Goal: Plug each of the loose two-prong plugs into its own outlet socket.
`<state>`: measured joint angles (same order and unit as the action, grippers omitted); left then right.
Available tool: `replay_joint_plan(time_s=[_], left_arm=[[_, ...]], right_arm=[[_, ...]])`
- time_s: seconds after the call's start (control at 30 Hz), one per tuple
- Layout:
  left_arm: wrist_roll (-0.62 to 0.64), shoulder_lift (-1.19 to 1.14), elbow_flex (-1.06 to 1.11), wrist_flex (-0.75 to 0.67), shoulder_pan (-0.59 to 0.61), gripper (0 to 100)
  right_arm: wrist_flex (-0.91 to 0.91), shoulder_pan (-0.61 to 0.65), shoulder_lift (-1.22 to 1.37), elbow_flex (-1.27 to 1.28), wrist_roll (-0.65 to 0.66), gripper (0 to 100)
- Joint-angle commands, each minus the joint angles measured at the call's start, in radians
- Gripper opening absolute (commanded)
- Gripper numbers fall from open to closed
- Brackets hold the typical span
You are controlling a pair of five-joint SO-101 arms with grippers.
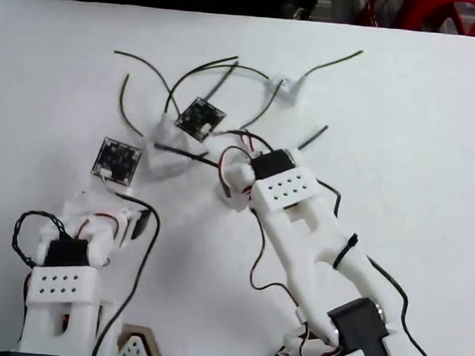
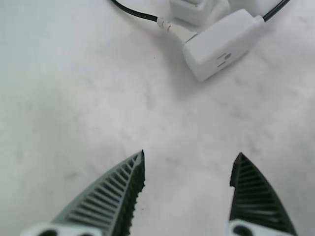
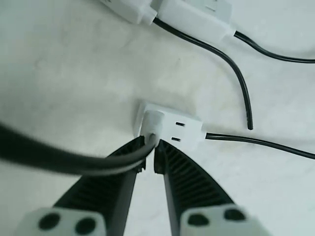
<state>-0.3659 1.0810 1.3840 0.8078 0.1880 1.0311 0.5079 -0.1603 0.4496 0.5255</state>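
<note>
Right hand (image 3: 151, 144) pinches plug (image 3: 153, 123) w/ cord at outlet socket (image 3: 181, 127); left hand (image 2: 191, 156) spread wide.

Bright, even overhead light washes the white table (image 1: 435, 117) nearly to glare. Soft, faint shadows lie close under the cords (image 1: 333, 63) and the right arm (image 1: 314, 239)

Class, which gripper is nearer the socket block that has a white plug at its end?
Right. The right gripper holds the plug at that socket. The left gripper hangs open over bare table, apart from it.
</note>
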Motion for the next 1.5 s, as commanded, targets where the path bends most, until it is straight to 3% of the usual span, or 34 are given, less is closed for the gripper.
replay_joint_plan(time_s=[0.0, 0.47, 0.6, 0.77, 0.83, 1.47], left_arm=[[-0.011, 0.018, 0.002, -0.021, 0.013, 28], [-0.012, 0.018, 0.002, -0.021, 0.013, 28], [-0.012, 0.018, 0.002, -0.021, 0.013, 28], [-0.003, 0.019, -0.014, -0.023, 0.084, 28], [-0.002, 0.019, -0.018, -0.023, 0.105, 28], [-0.002, 0.019, -0.02, -0.023, 0.116, 28]], right_arm=[[-0.002, 0.008, -0.005, -0.028, 0.008, 1.7], [0.031, 0.001, -0.004, -0.021, 0.005, 1.7], [0.035, 0.048, -0.004, -0.021, 0.0, 1.9], [0.096, 0.151, -0.004, -0.023, -0.094, 15.1], [0.099, 0.179, 0.001, -0.023, -0.074, 18.9], [0.208, 0.251, 0.43, -0.351, 0.083, 19.0]])
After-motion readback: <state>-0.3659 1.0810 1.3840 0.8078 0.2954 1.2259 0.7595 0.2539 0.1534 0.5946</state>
